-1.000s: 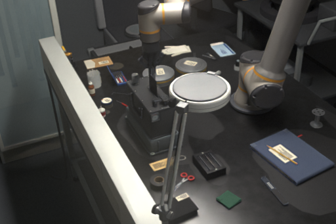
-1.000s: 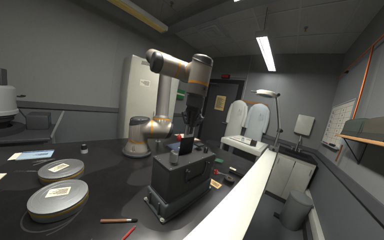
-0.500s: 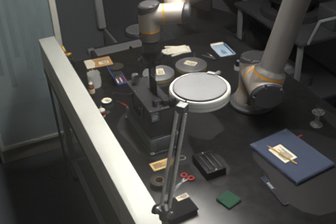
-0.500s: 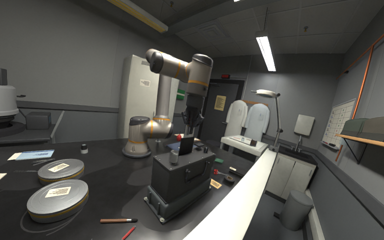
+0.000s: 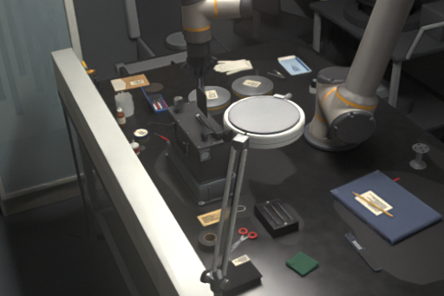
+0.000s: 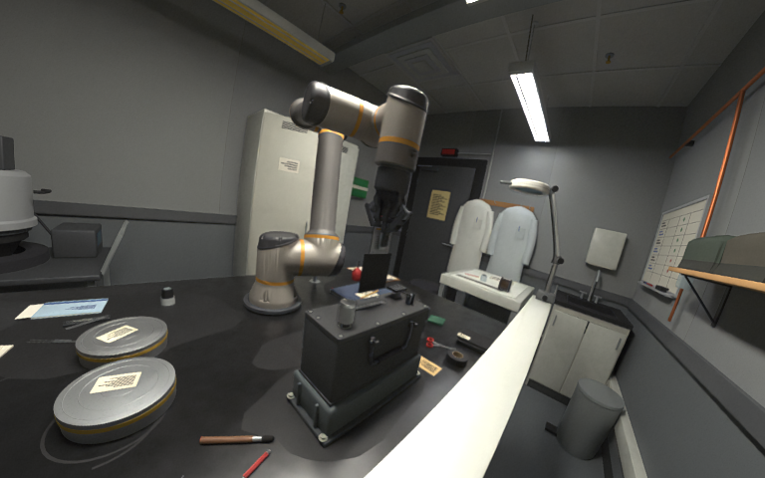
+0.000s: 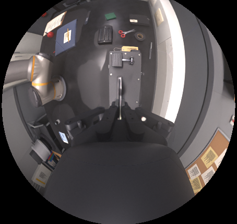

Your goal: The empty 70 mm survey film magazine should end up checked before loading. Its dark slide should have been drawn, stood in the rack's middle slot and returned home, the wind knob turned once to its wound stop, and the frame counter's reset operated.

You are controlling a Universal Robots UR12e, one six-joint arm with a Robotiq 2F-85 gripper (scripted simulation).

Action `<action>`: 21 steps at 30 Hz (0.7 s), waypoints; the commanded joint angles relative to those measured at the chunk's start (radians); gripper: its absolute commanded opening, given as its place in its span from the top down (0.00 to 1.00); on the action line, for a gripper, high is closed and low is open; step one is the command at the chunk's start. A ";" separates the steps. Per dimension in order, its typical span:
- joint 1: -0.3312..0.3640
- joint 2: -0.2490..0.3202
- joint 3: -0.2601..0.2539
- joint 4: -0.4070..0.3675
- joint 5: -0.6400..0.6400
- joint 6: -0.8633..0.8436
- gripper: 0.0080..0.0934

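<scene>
The dark slide (image 6: 374, 271) hangs edge-on below my gripper (image 6: 384, 241), which is closed on its top tab above the film magazine (image 6: 363, 349); from the wrist camera it shows only as a thin strip (image 7: 119, 98). The slide (image 5: 201, 100) is a flat black plate, lifted over the magazine (image 5: 200, 145) top. The wind knob (image 6: 346, 312) stands on the lid's far end. The slotted rack (image 5: 276, 217) sits on the bench beyond the magnifier lamp's pole.
The magnifier lamp (image 5: 263, 120) on its pole overhangs the magazine's right side. Two film cans (image 6: 115, 400) (image 6: 121, 341) lie on the bench. A blue folder (image 5: 385, 205), scissors (image 5: 245, 234), a tape roll (image 5: 209, 238) and a green pad (image 5: 302, 263) lie near the rack.
</scene>
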 commanded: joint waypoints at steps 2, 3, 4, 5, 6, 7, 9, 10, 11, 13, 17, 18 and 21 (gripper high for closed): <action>0.000 -0.004 -0.015 0.017 0.000 0.000 1.00; 0.000 -0.006 -0.022 0.026 0.000 0.000 1.00; 0.000 -0.007 -0.028 0.034 0.000 0.000 1.00; 0.000 -0.009 -0.034 0.041 0.000 0.000 1.00; 0.000 -0.010 -0.039 0.047 0.000 0.000 1.00; 0.000 -0.011 -0.044 0.053 0.000 0.000 1.00; 0.000 -0.012 -0.051 0.062 0.000 0.000 1.00; 0.000 -0.013 -0.053 0.065 0.000 0.000 1.00; 0.000 -0.013 -0.054 0.067 0.000 0.000 1.00; 0.000 -0.013 -0.056 0.069 0.000 0.000 1.00; 0.000 -0.013 -0.056 0.069 0.000 0.000 1.00; 0.000 -0.013 -0.057 0.069 0.000 0.000 1.00; 0.000 -0.013 -0.057 0.070 0.000 0.000 1.00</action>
